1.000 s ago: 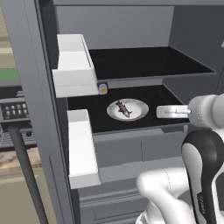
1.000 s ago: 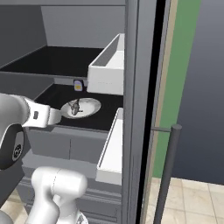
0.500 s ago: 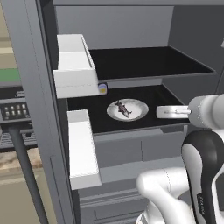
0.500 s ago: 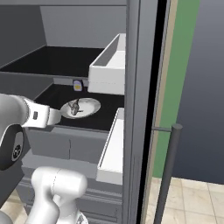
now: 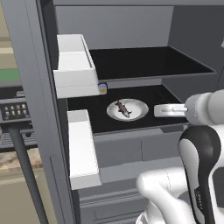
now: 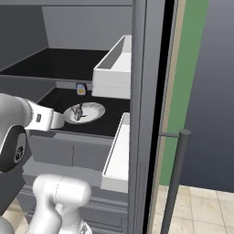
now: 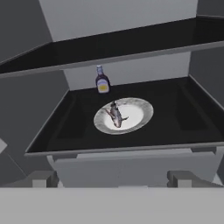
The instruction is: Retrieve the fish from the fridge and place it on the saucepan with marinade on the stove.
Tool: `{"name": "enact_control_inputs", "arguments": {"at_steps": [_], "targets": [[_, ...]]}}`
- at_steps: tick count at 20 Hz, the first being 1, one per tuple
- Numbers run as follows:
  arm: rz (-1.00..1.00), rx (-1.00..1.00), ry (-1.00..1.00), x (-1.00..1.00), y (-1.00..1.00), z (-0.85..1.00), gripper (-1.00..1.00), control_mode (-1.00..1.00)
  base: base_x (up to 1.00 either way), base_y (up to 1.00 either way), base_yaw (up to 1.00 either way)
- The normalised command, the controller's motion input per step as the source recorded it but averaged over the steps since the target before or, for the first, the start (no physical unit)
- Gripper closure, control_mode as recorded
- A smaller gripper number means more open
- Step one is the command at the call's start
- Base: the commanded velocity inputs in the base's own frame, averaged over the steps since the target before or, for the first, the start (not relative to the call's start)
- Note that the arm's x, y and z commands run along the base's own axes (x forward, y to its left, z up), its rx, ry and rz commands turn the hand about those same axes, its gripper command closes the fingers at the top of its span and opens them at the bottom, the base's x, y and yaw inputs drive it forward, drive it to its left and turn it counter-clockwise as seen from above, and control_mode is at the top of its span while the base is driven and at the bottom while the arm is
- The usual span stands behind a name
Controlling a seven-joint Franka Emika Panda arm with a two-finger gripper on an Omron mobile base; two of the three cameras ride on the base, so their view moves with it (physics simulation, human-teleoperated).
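Pincer [image 7: 111, 178] open at shelf edge; fish [image 7: 116, 115] on plate [image 7: 138, 109] ahead, apart.

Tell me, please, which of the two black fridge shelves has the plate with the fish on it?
The lower shelf: the white plate with the fish rests there, a small bottle behind it. The upper shelf looks bare.

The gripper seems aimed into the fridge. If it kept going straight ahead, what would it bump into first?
Probably the white plate with the fish on it. The open gripper points at them across bare black shelf; the small bottle stands behind. Depth is hard to judge.
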Motion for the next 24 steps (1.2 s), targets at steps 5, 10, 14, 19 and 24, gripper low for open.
{"name": "enact_control_inputs", "arguments": {"at_steps": [5,10,14,19,24], "targets": [[0.00,0.00,0.18,0.18,0.02,-0.06,-1.00,-1.00,0.00,0.00,0.00],[0.00,0.00,0.03,0.03,0.00,-0.30,-1.00,-1.00,0.00,0.00,0.00],[0.00,0.00,0.00,0.06,0.00,-0.39,-1.00,-1.00,0.00,0.00,0.00],[0.00,0.00,0.07,0.15,0.00,-0.14,-1.00,-1.00,0.00,0.00,0.00],[0.00,-0.02,0.19,0.16,0.05,0.00,-1.00,-1.00,0.00,0.00,0.00]]}}
